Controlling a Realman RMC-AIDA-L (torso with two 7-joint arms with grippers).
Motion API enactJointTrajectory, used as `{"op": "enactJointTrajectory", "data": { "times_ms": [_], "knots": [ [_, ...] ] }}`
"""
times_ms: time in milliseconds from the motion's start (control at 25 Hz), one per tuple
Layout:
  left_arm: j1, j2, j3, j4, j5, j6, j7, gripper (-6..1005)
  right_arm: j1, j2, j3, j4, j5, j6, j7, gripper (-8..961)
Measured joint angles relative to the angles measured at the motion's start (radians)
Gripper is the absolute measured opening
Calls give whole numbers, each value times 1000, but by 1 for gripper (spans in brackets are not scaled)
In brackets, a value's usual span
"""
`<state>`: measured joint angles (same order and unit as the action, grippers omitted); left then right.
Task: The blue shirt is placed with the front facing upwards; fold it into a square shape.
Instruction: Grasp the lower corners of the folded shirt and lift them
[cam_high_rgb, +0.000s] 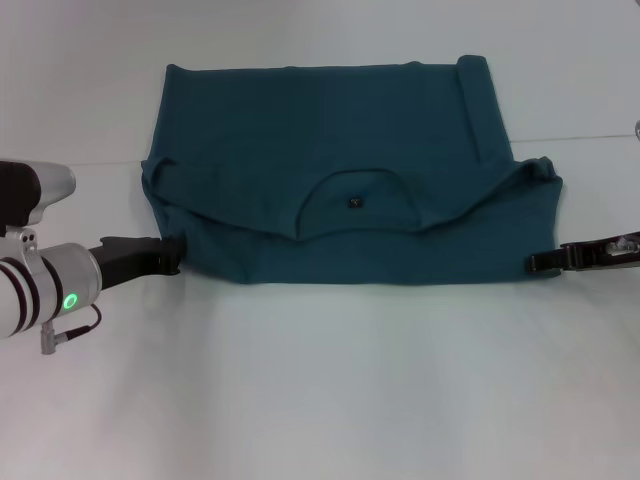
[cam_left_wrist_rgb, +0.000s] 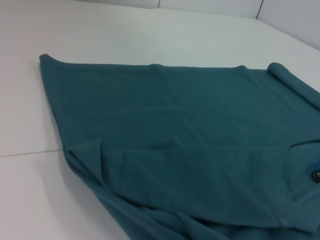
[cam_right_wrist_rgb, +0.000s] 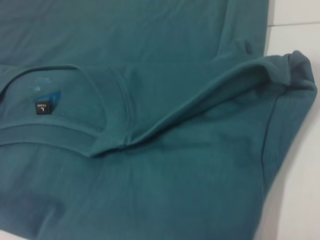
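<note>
1. Workpiece: the large dark teal-blue short-sleeved cotton shirt (cam_high_rgb: 340, 170) lies spread on the white desk (cam_high_rgb: 320, 390). It is already doubled: the collar opening with its small black label (cam_high_rgb: 353, 202) shows on the upper layer, and a folded edge runs along the shirt's side nearest the robot. Lettering is visible on the label.
2. One far corner of the shirt, on the robot's right, is rolled into a narrow strip (cam_high_rgb: 478, 100). The upper layer sags in an uneven curve to either side of the collar.
3. Left pincer (cam_high_rgb: 172, 253): positioned at the shirt's near left corner, touching or just beside the fabric edge. Whether its fingers are parted or closed on cloth cannot be told.
4. Right pincer (cam_high_rgb: 540, 263): positioned just beside the shirt's near right corner, low over the desk. Its finger state likewise cannot be told.
5. Step in hand (judgement): an intermediate fold, with both pincers stationed at the two near corners of the shirt, either taking or releasing them.
6. Next move (judgement): if a further fold follows, both corners must be gripped through all layers, raised together and carried evenly toward the shirt's far edge. Unequal travel would skew the square; the rolled strip and the sagging layer need flattening.
</note>
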<state>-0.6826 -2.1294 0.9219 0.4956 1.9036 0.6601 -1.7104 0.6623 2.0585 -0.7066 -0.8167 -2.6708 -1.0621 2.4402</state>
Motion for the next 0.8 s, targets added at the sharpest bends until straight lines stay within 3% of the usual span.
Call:
{"op": "enactJointTrajectory", "data": {
  "times_ms": [200,560,800],
  "knots": [
    [0,-1,0,-1,0,0,0,26,17,-1,1,40,11,24,0,850],
    [2,-3,0,0,0,1,1,27,35,-2,1,79,13,62,0,725],
    [5,-3,0,2,0,4,1,27,36,-3,-6,80,14,73,-12,432]
  ]
}}
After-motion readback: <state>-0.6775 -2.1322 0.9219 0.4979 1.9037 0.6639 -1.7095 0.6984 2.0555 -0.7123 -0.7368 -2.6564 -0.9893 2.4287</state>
